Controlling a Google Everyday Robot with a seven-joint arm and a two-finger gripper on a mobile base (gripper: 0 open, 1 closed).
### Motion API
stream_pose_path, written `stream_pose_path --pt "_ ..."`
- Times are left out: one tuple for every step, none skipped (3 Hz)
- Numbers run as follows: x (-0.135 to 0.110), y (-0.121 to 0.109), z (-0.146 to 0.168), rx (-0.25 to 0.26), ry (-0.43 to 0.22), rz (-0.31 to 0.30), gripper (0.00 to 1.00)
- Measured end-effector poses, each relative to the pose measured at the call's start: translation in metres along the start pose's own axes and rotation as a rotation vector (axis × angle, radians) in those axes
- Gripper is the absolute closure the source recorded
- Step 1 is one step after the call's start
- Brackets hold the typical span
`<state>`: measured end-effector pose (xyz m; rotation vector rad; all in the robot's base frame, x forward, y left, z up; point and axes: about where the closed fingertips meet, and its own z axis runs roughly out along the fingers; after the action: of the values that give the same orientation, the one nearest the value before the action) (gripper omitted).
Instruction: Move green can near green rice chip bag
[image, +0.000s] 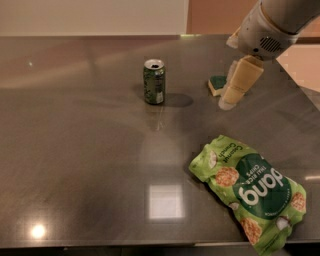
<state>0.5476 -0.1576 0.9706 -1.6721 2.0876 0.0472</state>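
The green can (154, 81) stands upright on the grey metal table (75, 150), left of centre toward the back. The green rice chip bag (250, 192) lies flat at the front right, its lettering upside down. My gripper (231, 97) hangs from the white arm (270, 25) at the upper right, to the right of the can and above the bag, its tan finger (240, 82) pointing down in front of the sponge. It holds nothing.
A green-topped yellow sponge (217, 85) lies at the back right, partly hidden behind the gripper. The table's right edge (305, 90) runs close to the arm. Light glare spots sit on the front of the table.
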Motion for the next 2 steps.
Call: stream_pose_path --pt "-0.031 -0.029 0.031 0.010 -0.057 0.012 0.00" --pt "-0.058 -0.052 0.061 -0.003 -0.098 0.044 0.00"
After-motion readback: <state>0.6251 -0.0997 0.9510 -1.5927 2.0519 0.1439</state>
